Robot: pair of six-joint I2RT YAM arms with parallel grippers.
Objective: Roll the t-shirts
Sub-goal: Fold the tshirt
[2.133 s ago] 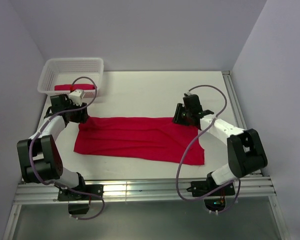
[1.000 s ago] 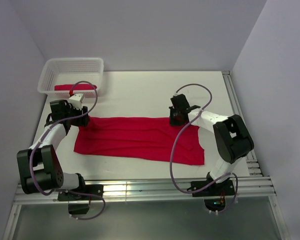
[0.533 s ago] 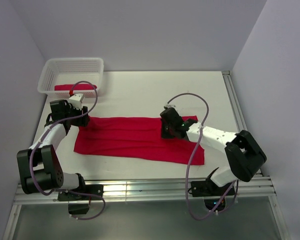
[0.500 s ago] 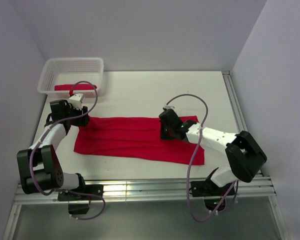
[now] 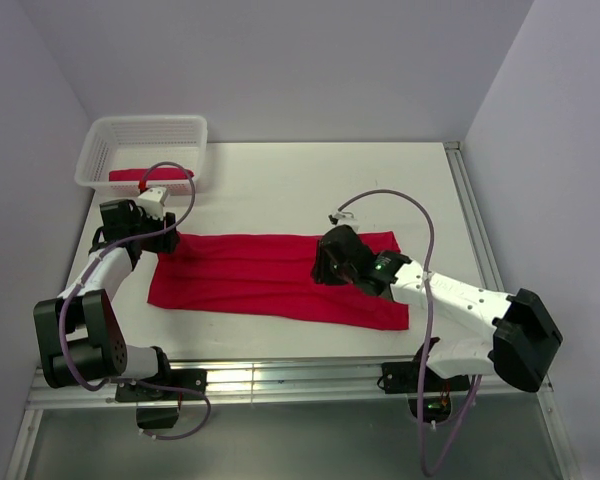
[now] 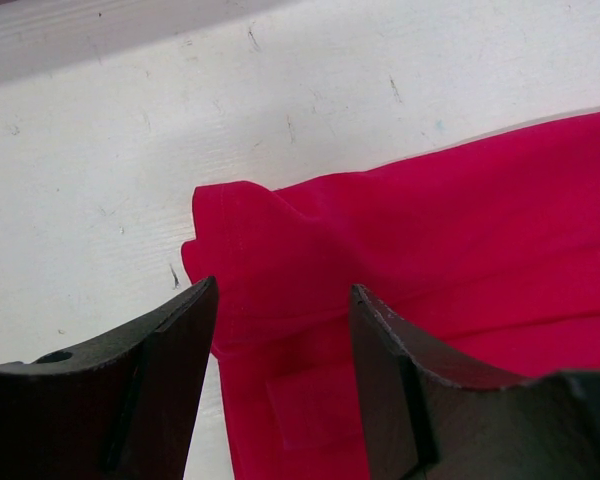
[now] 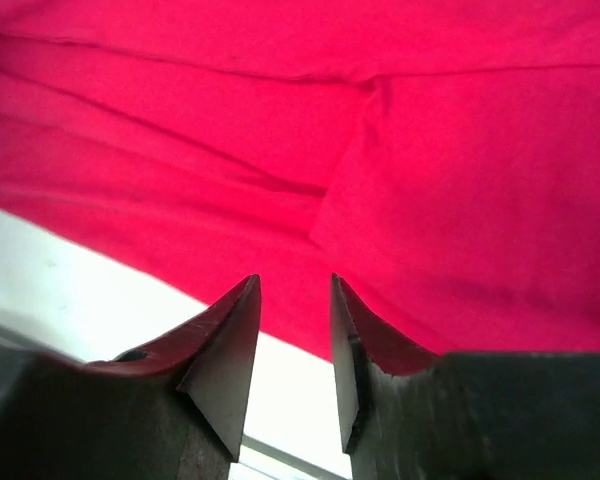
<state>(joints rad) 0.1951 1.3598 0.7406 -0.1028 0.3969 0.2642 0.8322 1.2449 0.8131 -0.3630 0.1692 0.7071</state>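
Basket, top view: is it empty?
No, a red t-shirt lies inside the white basket.

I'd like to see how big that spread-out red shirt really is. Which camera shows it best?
The top view: the red shirt shows nearly whole there, spread flat on the table. The left wrist view shows only one folded corner of it, and the right wrist view shows only a wrinkled patch and one edge.

White shells, bulky black joints and looping purple cables [image 5: 378,192] marked both arms [image 5: 105,262]; left gripper [image 6: 280,290] and right gripper [image 7: 293,280] had black wedge fingers [image 6: 170,380].
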